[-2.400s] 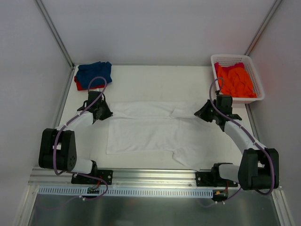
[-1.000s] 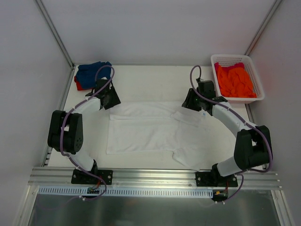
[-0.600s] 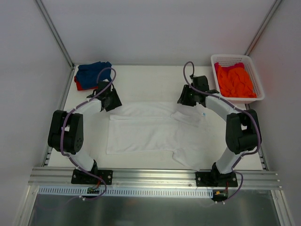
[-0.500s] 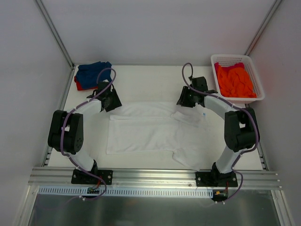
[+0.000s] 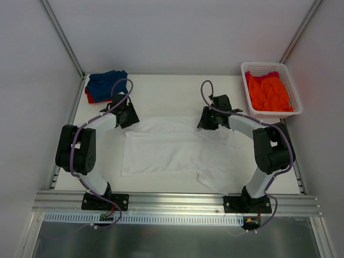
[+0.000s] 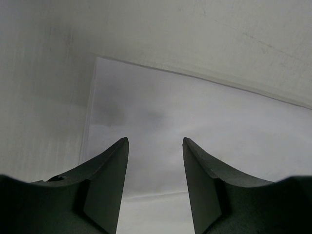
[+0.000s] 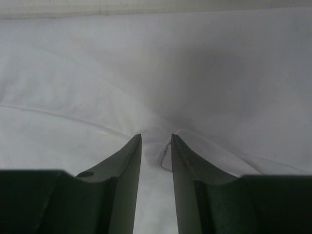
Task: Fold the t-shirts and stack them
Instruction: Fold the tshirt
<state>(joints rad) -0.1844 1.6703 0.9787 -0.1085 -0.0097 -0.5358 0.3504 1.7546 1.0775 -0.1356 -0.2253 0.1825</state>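
Top external: white t-shirt point(image 5: 172, 153) lies flat, centre of the desk point(image 5: 166, 94); likely light, limp.
Best gripped at its far edge: right claw point(image 7: 156, 141), 1 o'clock, stands narrowly parted over a pucker; left claw point(image 6: 155, 144), 11 o'clock, is open and empty.

No legible writing, brand or number in any view. Small pale loop point(image 7: 165, 160) on white t-shirt point(image 7: 161, 68), by right gripper point(image 7: 155, 140) tips, possibly a tag; too blurred to read.

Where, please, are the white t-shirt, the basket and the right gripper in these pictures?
white t-shirt point(image 5: 161, 153), top view, middle of its spread body.
basket point(image 5: 262, 65), top view, its far rim.
right gripper point(image 7: 155, 140), right wrist view, midway between its fingertips.
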